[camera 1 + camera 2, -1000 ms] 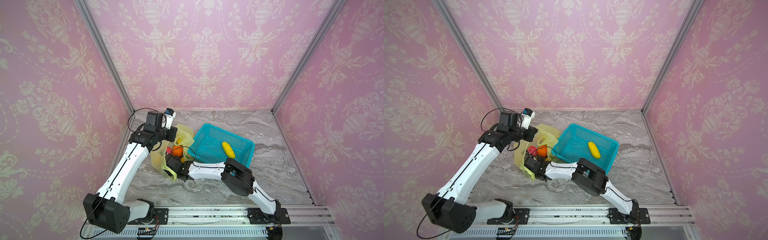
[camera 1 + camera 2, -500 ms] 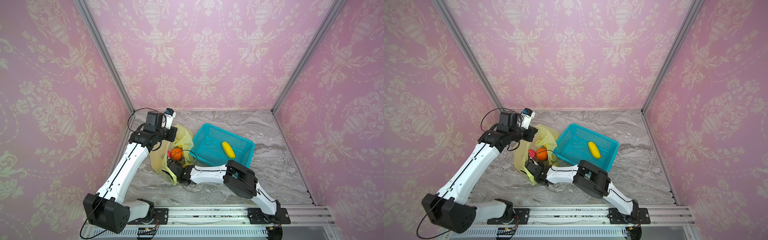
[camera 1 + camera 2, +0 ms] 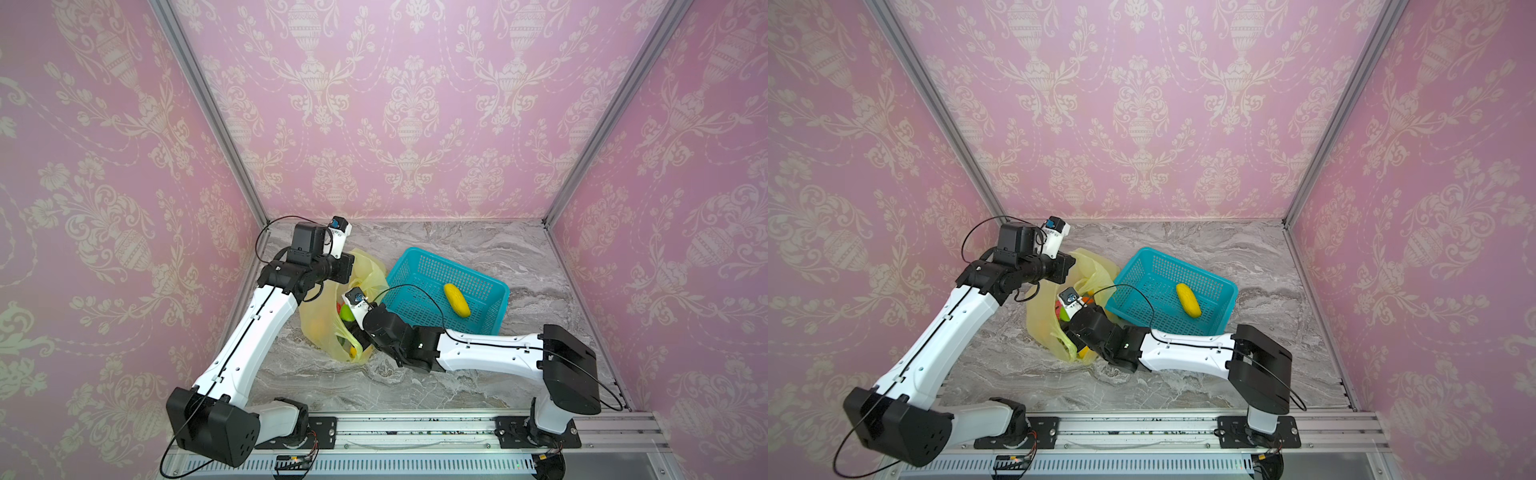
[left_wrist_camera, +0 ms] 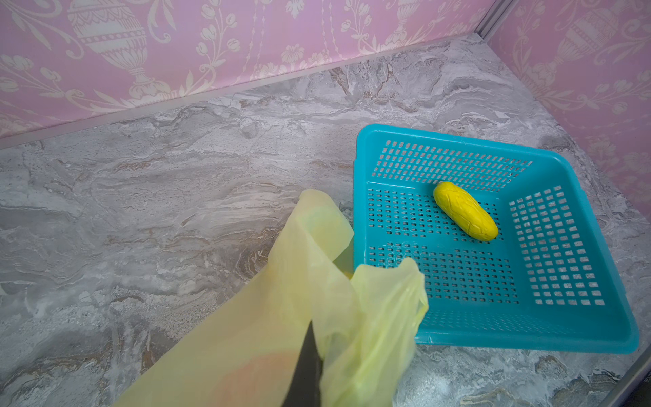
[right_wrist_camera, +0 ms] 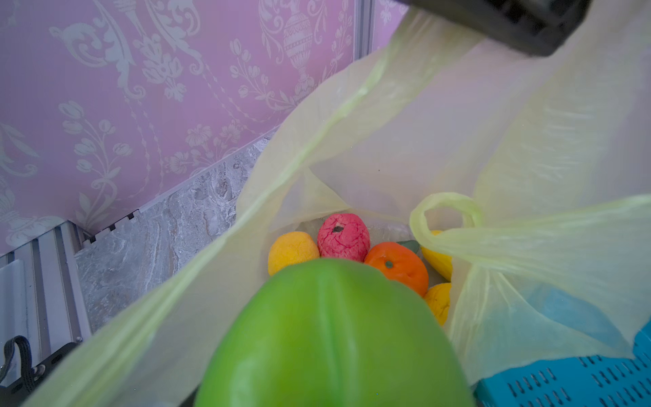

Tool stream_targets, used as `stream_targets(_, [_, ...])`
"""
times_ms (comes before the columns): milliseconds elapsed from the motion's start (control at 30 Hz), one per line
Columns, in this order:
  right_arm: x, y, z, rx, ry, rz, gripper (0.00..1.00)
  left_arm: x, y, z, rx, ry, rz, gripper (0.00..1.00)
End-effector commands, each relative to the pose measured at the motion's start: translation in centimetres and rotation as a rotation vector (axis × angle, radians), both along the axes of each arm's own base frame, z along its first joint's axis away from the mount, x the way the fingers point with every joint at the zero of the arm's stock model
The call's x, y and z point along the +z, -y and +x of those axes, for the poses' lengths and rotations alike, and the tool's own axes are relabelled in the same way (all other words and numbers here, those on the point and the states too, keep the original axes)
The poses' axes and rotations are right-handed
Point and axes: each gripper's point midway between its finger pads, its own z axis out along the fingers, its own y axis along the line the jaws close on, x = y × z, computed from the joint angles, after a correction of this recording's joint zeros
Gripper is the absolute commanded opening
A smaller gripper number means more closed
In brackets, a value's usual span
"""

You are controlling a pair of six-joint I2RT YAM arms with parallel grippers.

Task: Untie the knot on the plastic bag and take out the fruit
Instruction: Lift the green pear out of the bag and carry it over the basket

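Looking decent: plastic bag [image 3: 320, 328] untied beside the basket [image 4: 458, 282] holding one mango [image 3: 457, 300], other fruit [image 5: 343, 238] bagged. Left pincer [image 4: 311, 352] pinches bag; right pincer [image 3: 358, 334] at green fruit [image 5: 331, 334], can't tell its grip.

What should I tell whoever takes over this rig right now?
Left gripper: shut on the plastic bag, holding its mouth open.
Right gripper: inside the bag, apparently closed on the green fruit.
Done: knot untied; one yellow mango lies in the turquoise basket.
To do: lift out the green fruit, then the pink-red ball, orange, yellow citrus and other yellow pieces.
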Motion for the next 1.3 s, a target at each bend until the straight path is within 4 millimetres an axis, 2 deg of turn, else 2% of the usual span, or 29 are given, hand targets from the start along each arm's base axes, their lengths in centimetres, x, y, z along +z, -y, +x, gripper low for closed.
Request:
stream_targets(0, [0.4,3.5,1.6,-0.089,0.057,0.001,0.36,0.4,-0.7,-0.3,0.009,0.020,0.016,0.00])
stream_targets(167, [2.0,10.7,4.3,-0.252,0.092,0.094,0.34,0.3,-0.8,-0.2,0.014,0.019,0.020,0.00])
stream_targets(333, [0.8,19.6,8.1,-0.472,0.052,0.171,0.33,0.3,-0.8,-0.2,0.014,0.020,0.022,0.00])
stream_targets(433, [-0.5,23.0,9.6,-0.550,0.017,0.187,0.33,0.2,-0.8,-0.2,0.017,0.018,0.024,0.00])
stream_targets(500, [-1.4,24.2,10.5,-0.582,-0.009,0.174,0.34,0.2,-0.8,-0.1,0.016,0.017,0.023,0.00])
stream_targets(633, [-4.6,25.5,12.8,-0.643,-0.096,0.100,0.34,0.2,-0.8,-0.1,0.015,0.017,0.022,0.00])
stream_targets(867, [-10.2,25.4,15.5,-0.646,-0.276,0.005,0.34,0.2,-0.9,-0.1,0.017,0.016,0.022,0.00])
stream_targets(1067, [-11.9,24.9,16.4,-0.634,-0.348,-0.038,0.41,0.2,-0.9,-0.1,0.017,0.015,0.018,0.00])
stream_targets(1267, [-13.4,25.5,16.9,-0.665,-0.385,-0.064,0.46,0.1,-0.8,-0.1,0.016,0.014,0.018,0.00])
